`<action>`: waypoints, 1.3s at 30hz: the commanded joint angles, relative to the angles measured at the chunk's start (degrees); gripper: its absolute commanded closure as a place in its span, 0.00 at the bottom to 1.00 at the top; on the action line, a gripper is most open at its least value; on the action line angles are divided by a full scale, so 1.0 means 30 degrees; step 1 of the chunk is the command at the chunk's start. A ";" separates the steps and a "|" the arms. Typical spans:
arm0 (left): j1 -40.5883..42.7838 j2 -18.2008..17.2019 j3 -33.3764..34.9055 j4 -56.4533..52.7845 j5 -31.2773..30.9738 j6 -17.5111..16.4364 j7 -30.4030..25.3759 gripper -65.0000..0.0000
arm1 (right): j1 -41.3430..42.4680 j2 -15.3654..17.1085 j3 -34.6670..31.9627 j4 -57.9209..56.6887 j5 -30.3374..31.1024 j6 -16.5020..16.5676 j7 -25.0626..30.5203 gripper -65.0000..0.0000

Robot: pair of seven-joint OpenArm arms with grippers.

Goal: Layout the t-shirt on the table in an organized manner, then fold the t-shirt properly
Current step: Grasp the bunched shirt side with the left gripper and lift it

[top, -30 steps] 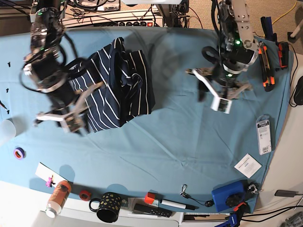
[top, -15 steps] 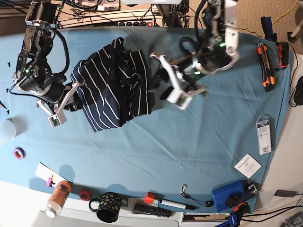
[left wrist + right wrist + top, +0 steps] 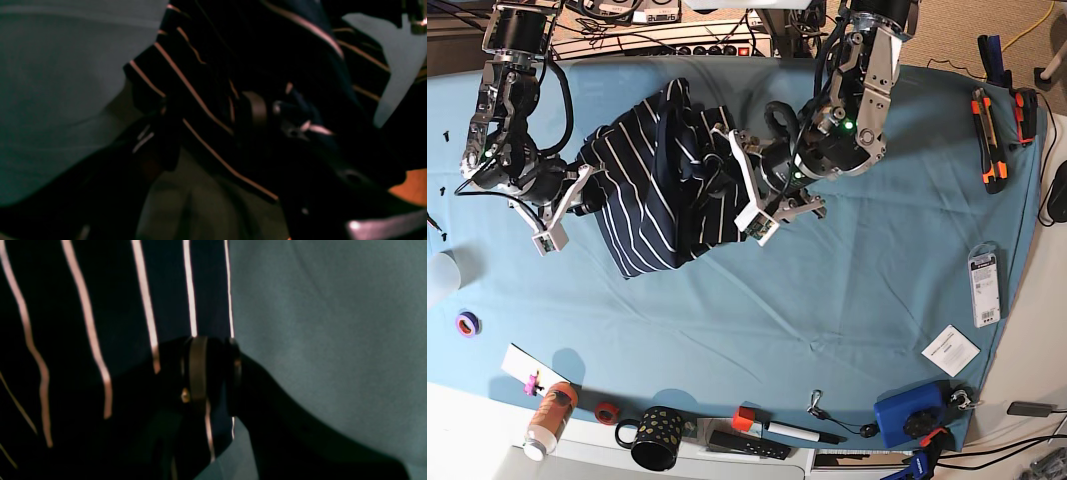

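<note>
Striped t-shirt [image 3: 667, 185] bunched on far-left part of teal surface [image 3: 847, 290]. Right tool [image 3: 582, 200] clamped on shirt's left edge. Left tool [image 3: 749, 190] spread apart over shirt's right edge; grip on cloth not discernible.

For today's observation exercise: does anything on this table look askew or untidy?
The t-shirt lies bunched and skewed on the table, folds overlapping, not spread flat. Nothing looks spilled or damaged.

The t-shirt [image 3: 667, 180] is soft, matt navy cloth with thin white stripes, rumpled. The table [image 3: 827, 290] wears matt, slightly wrinkled teal cloth. A glossy black mug [image 3: 657, 438] has gold dots.
</note>
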 commanded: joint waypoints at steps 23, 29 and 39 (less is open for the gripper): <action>-0.1217 0.1370 0.0015 -0.2433 -0.0481 0.0153 0.0699 0.68 | 0.0306 0.0277 0.0117 0.0240 0.0131 0.0044 0.0474 0.85; -0.1545 0.1362 0.0015 -0.2433 -0.0452 0.0146 0.0743 1.00 | 0.0306 0.0277 0.0117 0.0240 0.0124 0.0044 0.0495 0.85; -0.3024 0.1362 0.0000 -0.2404 0.1559 0.1195 0.0721 1.00 | 0.0299 0.0277 0.0117 0.0240 -0.0022 0.0044 0.0495 0.85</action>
